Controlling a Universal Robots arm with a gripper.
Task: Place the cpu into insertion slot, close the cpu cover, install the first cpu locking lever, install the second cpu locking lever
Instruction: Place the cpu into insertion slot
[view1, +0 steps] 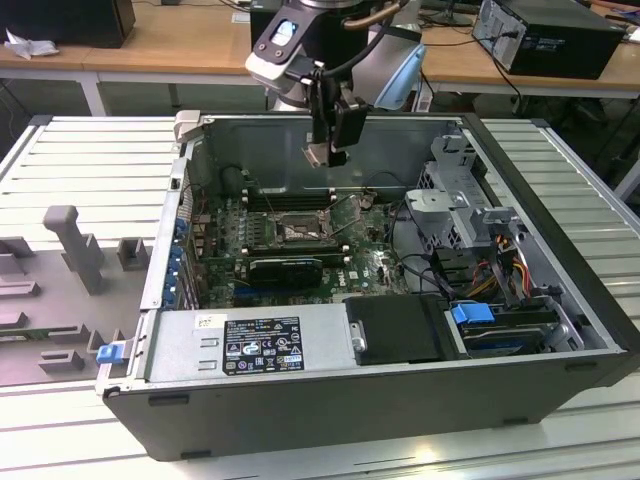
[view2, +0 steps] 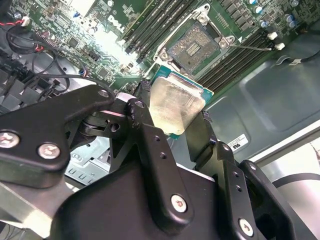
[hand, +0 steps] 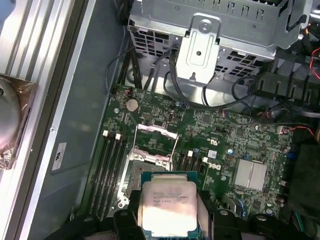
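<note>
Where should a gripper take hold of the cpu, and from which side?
By two opposite edges, coming from above its flat top, as the gripper holds the cpu now. It is a thin flat square, so only its edges offer a hold, and the underside likely has to stay free for the insertion slot.

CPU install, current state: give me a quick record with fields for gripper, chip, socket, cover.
gripper: shut on the chip, fingers on two opposite edges
chip: held pale side up, well above the motherboard, not seated
socket: empty, contacts exposed, below the chip
cover: swung open, off the socket
case: open, with the arm reaching inside
</note>
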